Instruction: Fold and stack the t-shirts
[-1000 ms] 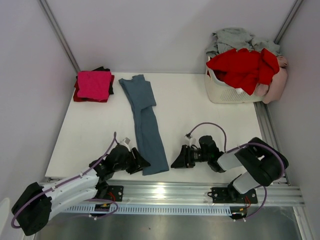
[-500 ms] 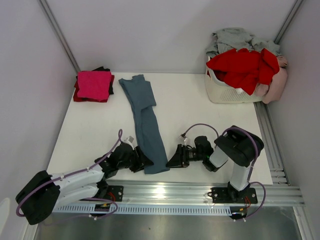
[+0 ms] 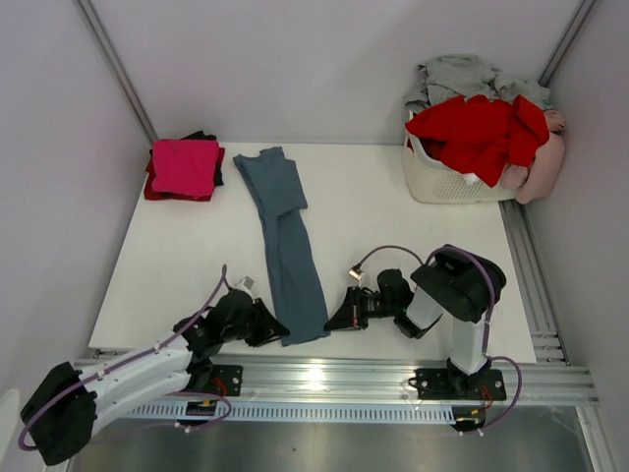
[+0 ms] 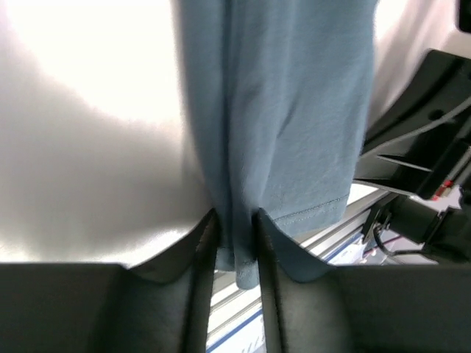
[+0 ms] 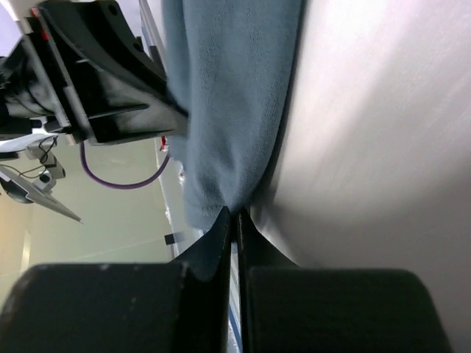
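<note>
Left pincer (image 4: pixel 235 228) closed from half-open, pinching near hem corner of slate blue-grey t-shirt (image 3: pixel 285 236). Right pincer (image 5: pixel 234 220) clamped opposite corner. Shirt lay as long strip on table (image 3: pixel 413 236). I judged hem ready for lifting toward collar.

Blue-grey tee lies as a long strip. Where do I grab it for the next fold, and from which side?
Grip the near hem's two corners, left tool from the left edge, right tool from the right. The blue-grey t-shirt lies flat as a narrow strip running near to far, so that hem is closest and should lift evenly.
</note>
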Robot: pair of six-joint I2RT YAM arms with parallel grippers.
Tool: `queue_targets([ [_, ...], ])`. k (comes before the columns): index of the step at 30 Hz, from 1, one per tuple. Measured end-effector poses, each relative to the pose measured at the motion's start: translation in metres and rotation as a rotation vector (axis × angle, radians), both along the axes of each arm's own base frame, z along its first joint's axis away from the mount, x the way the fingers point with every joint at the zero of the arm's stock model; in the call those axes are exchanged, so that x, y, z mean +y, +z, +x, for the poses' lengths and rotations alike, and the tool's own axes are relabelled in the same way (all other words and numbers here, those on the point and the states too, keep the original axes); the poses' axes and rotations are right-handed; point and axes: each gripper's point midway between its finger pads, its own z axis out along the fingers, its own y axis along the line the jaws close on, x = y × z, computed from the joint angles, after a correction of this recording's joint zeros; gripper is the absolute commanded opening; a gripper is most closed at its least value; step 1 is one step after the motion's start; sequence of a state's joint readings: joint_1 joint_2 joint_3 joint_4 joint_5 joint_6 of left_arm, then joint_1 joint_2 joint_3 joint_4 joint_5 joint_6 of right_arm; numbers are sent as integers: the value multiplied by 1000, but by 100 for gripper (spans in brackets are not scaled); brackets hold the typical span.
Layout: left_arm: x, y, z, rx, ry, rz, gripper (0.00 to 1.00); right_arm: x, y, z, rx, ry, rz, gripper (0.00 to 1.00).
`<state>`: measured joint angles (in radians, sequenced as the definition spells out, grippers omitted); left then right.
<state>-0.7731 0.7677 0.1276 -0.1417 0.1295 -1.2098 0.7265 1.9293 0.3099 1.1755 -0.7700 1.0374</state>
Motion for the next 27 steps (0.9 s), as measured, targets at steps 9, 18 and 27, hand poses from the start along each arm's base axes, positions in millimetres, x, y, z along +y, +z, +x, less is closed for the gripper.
queue_targets([
  [9,17,6,-8,-14,40,9,0,4,26,2,-85,7,8,0],
  [18,24,-4,-15,26,44,53,1,2,29,-2,-121,23,-38,0],
  [27,24,17,-14,10,47,39,0,-3,37,-2,-175,26,-69,0],
])
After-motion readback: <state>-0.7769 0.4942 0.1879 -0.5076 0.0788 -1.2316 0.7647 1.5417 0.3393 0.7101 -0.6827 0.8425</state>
